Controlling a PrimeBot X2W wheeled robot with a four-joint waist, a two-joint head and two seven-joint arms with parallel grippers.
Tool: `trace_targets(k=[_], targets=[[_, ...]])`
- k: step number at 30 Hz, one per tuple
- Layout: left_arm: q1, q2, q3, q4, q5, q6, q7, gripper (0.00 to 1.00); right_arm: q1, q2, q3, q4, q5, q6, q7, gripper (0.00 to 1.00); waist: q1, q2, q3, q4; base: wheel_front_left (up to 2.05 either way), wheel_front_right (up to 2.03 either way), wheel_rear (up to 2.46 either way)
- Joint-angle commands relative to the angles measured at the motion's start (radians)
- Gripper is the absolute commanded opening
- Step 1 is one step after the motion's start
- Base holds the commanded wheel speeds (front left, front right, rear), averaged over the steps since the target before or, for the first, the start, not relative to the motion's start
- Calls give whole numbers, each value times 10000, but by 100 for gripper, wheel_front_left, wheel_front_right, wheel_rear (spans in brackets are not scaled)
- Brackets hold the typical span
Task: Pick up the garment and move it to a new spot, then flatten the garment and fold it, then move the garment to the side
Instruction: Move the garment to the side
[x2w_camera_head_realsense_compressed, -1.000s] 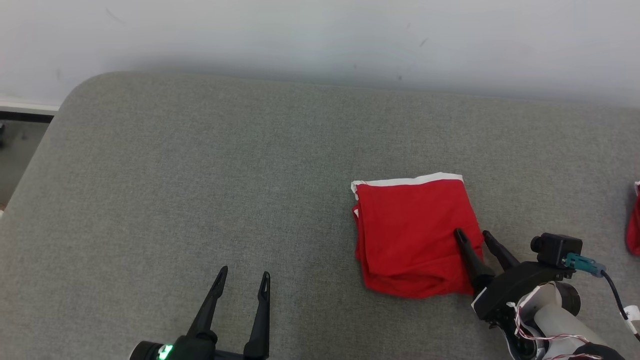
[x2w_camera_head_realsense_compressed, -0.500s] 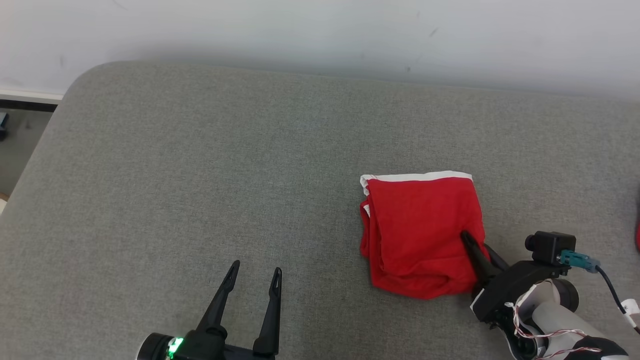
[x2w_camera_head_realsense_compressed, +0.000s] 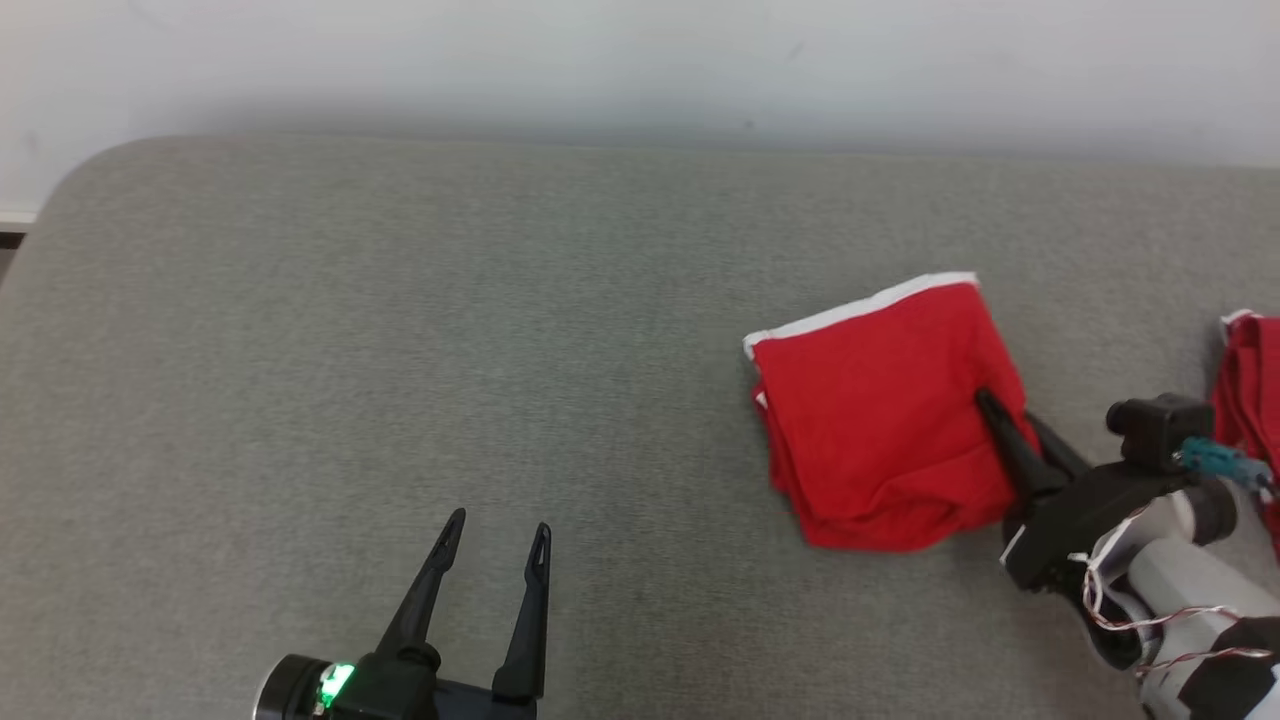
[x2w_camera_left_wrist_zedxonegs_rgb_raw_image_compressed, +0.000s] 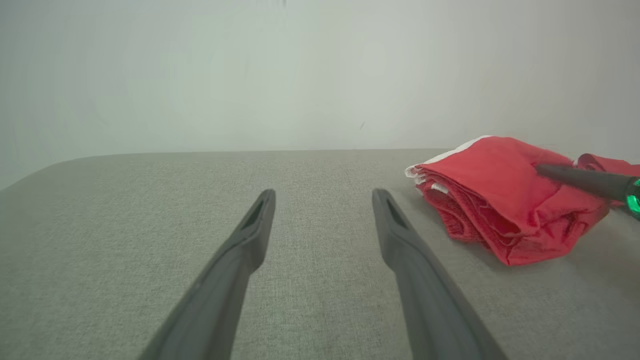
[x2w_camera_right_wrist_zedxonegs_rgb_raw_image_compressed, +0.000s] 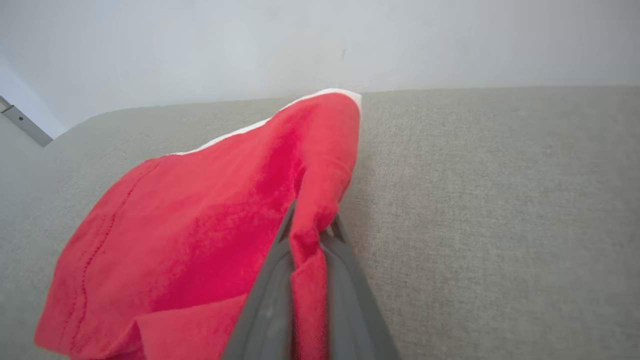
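Since a second ago, the right gripper (x2w_camera_head_realsense_compressed: 1005, 410) has gone from straddling the edge of the folded red garment (x2w_camera_head_realsense_compressed: 880, 410) with parted fingers to pinching it. The garment has turned with it, so its white-trimmed far edge now slants up toward the right. The head camera has also shifted.

At the lower left of the head view, the left gripper (x2w_camera_head_realsense_compressed: 498, 522) hovers over the bare grey cushion (x2w_camera_head_realsense_compressed: 400, 300) with its fingers spread and nothing between them. A green light (x2w_camera_head_realsense_compressed: 333, 683) glows at its base. Its own wrist view shows the left gripper (x2w_camera_left_wrist_zedxonegs_rgb_raw_image_compressed: 324, 195) the same way, well apart from the garment (x2w_camera_left_wrist_zedxonegs_rgb_raw_image_compressed: 495, 185), which lies to its right as a stack of layers.

The garment sits right of centre on the cushion, near the pale wall (x2w_camera_head_realsense_compressed: 600, 60) behind. Its near edge rests on the fabric surface and its right side is raised.

The right gripper (x2w_camera_right_wrist_zedxonegs_rgb_raw_image_compressed: 312, 220) is clenched on a ridge of the garment (x2w_camera_right_wrist_zedxonegs_rgb_raw_image_compressed: 200, 225) at that right edge, and red cloth bunches up between the two dark fingers. A small black wrist camera (x2w_camera_head_realsense_compressed: 1155, 430) sits on the arm behind them.

Farthest right, a second red cloth (x2w_camera_head_realsense_compressed: 1250, 390) lies at the frame edge, just beyond the right arm.
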Motion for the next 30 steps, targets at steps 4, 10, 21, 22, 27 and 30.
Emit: trace_targets(k=[4, 10, 21, 22, 27, 30], targets=[[-245, -7, 173, -156, 224, -154, -27, 100, -253, -430, -216, -287, -820, -29, -44, 0, -1, -1, 492, -937, 0, 0, 0], [-477, 110, 355, -305, 457, -330, -28, 100, -509, -685, -527, -571, -1464, -29, -46, 0, -1, -1, 1037, -1900, 0, 0, 0], [-941, 451, 487, -504, 711, -542, -27, 100, -596, -1558, -1513, -965, -2347, -29, -47, 0, -1, -1, 1870, -3058, 0, 0, 0], [-961, 480, 484, -510, 733, -555, -27, 100, -639, -1672, -1590, -947, -2413, -29, -47, 0, -1, -1, 1938, -3109, 0, 0, 0], [-1180, 641, 444, -592, 816, -607, -27, 100, -963, -2080, -1963, -754, -2595, -29, -47, 0, -1, -1, 2398, -3251, 0, 0, 0], [-1277, 697, 413, -633, 831, -655, -27, 100, -1148, -2144, -2169, -576, -2550, -29, -33, 0, -1, -1, 2581, -3223, 0, 0, 0]])
